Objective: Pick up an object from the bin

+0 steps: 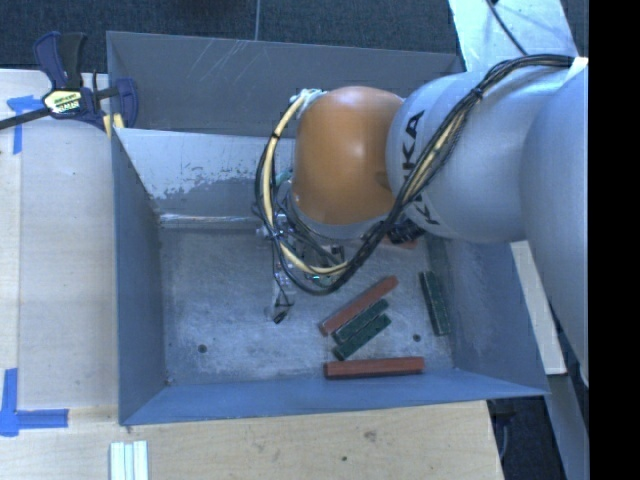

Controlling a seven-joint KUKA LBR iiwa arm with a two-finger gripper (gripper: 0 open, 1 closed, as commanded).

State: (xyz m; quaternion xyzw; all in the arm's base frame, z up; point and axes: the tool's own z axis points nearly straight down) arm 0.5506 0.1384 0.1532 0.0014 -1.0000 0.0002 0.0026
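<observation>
My gripper (pixel 281 304) reaches down below the orange-covered wrist to the bare bin floor, a little left of the middle. To its right lies a reddish-brown bar (pixel 358 305), slanted, with a dark green bar (pixel 362 331) close beside it and parallel. A second reddish-brown bar (pixel 373 368) lies flat along the front wall. None of these touches the gripper, and I see nothing held in it.
Another dark green bar (pixel 434 302) lies against the right wall, running front to back. The arm and its cables cover the back right of the bin. The floor to the left of the gripper is bare metal.
</observation>
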